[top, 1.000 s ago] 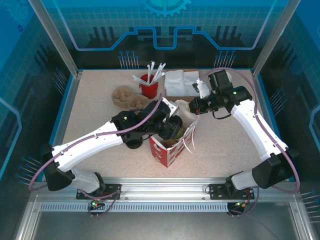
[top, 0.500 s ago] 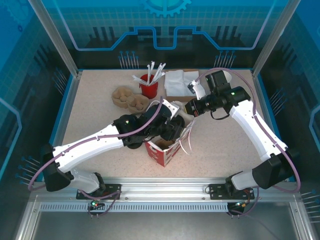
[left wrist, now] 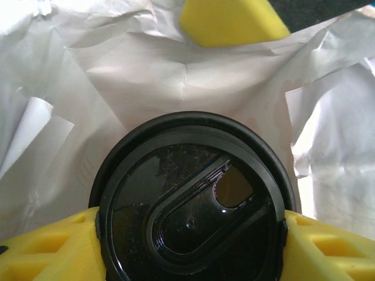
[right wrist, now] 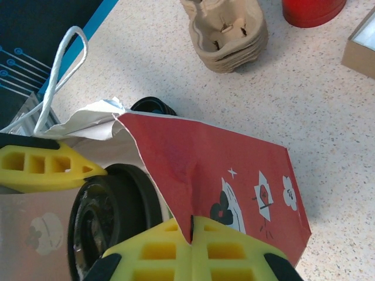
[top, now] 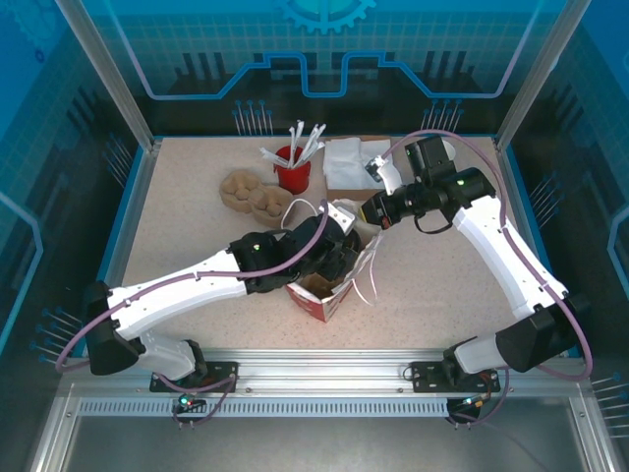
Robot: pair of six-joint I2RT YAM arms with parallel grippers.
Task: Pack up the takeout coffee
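Alignment of cup and bag decides the coming release. Left gripper (left wrist: 190,249) clamps the takeout coffee (left wrist: 190,213) by its sides between the yellow pads. The lid faces the wrist, so the cup's axis looks tilted. It is held slantwise, ahead of and below the left wrist, inside the paper bag (right wrist: 234,175), with white inner walls around it. Further right, the right gripper (right wrist: 192,249), fingers pressed together, pinches the bag's red rim and holds the mouth open. Compared with a second ago, the left gripper is in nearly the same place over the bag, the bag stands slightly further left, and the right gripper has followed leftward.
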